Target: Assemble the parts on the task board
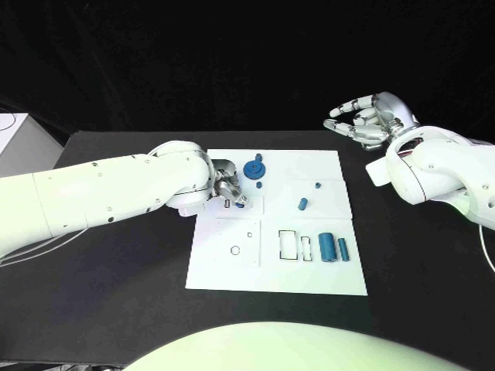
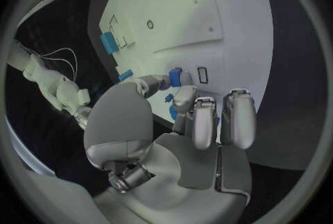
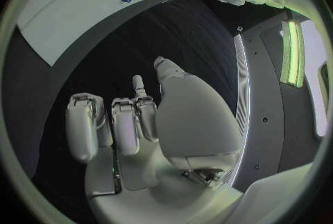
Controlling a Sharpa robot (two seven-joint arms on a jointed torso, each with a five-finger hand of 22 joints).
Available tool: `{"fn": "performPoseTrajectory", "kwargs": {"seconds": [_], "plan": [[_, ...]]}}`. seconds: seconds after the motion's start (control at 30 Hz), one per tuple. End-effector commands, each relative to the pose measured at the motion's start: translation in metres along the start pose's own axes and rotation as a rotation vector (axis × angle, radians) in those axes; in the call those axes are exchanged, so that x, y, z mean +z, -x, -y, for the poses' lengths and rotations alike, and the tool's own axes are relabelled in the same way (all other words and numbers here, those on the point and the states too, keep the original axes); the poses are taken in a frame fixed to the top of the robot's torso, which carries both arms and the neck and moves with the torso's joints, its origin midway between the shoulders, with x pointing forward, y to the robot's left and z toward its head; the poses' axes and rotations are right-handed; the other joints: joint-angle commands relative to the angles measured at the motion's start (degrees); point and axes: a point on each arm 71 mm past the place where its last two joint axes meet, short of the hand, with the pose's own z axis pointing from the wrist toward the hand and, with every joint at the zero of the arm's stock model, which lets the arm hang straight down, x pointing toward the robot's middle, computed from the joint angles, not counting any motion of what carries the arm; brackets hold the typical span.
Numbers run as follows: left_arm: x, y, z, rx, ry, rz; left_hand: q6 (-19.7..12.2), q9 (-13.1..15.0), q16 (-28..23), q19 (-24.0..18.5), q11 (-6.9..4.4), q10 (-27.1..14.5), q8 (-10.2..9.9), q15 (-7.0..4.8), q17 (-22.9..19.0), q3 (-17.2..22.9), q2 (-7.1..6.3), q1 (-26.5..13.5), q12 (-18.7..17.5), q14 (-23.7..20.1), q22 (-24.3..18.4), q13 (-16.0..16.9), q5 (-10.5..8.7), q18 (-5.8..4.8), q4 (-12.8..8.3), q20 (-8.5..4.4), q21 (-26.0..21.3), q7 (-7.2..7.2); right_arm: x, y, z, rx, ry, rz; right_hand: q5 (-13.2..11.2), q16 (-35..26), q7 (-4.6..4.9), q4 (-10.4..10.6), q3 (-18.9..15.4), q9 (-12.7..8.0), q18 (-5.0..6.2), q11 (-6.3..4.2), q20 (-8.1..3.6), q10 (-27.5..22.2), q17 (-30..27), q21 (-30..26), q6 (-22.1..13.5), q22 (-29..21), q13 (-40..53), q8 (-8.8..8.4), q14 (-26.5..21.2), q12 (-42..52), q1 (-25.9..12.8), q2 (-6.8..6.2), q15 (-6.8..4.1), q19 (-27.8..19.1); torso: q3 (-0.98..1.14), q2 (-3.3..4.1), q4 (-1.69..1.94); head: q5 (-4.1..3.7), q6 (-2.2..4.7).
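The white task board (image 1: 281, 270) lies mid-table. My left hand (image 1: 227, 189) hovers over its far-left part and pinches a small blue part (image 2: 175, 76) between thumb and a finger, close to a small rectangular slot (image 2: 202, 74). A blue gear (image 1: 257, 168) stands just beside that hand. Two small blue pegs (image 1: 318, 185) (image 1: 303, 204) sit mid-board. A blue cylinder (image 1: 327, 247) and a thin blue bar (image 1: 343, 248) lie at the board's right, beside two rectangular slots (image 1: 288, 243). My right hand (image 1: 363, 120) hangs over the black table beyond the board's far right corner, fingers loosely bent and holding nothing.
Two round holes (image 1: 235, 250) (image 1: 251, 234) mark the board's left panel. A white box (image 1: 2, 147) stands at the table's far left edge with a cable beside it. Bare black table surrounds the board.
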Motion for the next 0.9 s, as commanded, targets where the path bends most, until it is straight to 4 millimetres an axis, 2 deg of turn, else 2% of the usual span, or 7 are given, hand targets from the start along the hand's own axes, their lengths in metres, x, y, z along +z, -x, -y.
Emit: {"fn": "performPoseTrajectory", "kwargs": {"seconds": [0.03,0.43,0.67,0.9], "plan": [[0.0008,-0.0055,0.0031,0.015,-0.008,-0.035,1.69,-0.06,0.28,0.44,-0.03,0.69,0.42,-0.6,14.37,10.6,-0.05,-0.75,0.46,5.82,3.1,0.42,-0.18,-1.09,-11.17,0.05,0.39,-1.17,-0.0002,-0.0013,-0.0008,-0.007,0.012,-0.016,0.23,-0.26,0.06,-0.02,0.36,0.01,0.73,0.08,0.27,-0.46,8.15,-0.22,-0.37,9.81,9.03,0.27,4.21,-0.37,-0.48,0.03,0.19,2.47,0.02,0.01,0.01,-0.04,-0.08],[0.0022,-0.0049,0.0049,0.008,-0.01,-0.025,2.13,-0.06,0.26,0.73,-0.27,1.2,0.47,-0.8,14.34,9.71,0.65,-1.06,0.78,5.81,3.49,0.97,-0.63,-1.18,-10.73,-0.14,0.51,-1.46,-0.0001,-0.0017,-0.001,-0.007,0.013,-0.017,0.27,-0.29,0.05,-0.01,0.4,0.01,0.75,0.07,0.26,-0.45,8.13,-0.34,-0.39,9.74,9.03,0.31,4.2,-0.36,-0.63,0.01,0.18,2.43,0.03,0.02,0.0,-0.06,-0.15],[0.0031,-0.0041,0.0058,0.002,-0.012,-0.017,2.85,-0.03,0.2,0.83,-0.63,1.32,0.6,-1.12,14.24,6.63,1.22,-1.89,0.32,5.78,3.57,0.47,-1.43,-1.21,-9.72,-0.46,0.46,-1.96,0.0,-0.0017,-0.0009,-0.007,0.012,-0.018,0.27,-0.29,0.05,-0.01,0.4,0.01,0.75,0.07,0.26,-0.45,8.13,-0.34,-0.39,9.74,9.03,0.31,4.2,-0.36,-0.63,0.01,0.18,2.43,0.07,-0.01,0.02,-0.15,-0.11],[0.0047,-0.0039,0.0067,0.002,-0.01,-0.019,2.71,-0.1,0.13,0.84,-0.66,1.14,0.4,-1.17,14.12,5.44,1.39,-2.2,0.02,5.74,3.56,0.19,-1.7,-1.21,-9.19,-0.54,0.42,-1.99,-0.0001,-0.0019,-0.0009,-0.007,0.011,-0.019,0.28,-0.31,0.05,0.0,0.41,0.01,0.75,0.07,0.26,-0.49,8.08,-0.32,-0.4,9.75,8.99,0.32,4.19,-0.4,-0.68,0.02,0.18,2.44,0.03,0.01,0.03,-0.17,-0.22]]}}
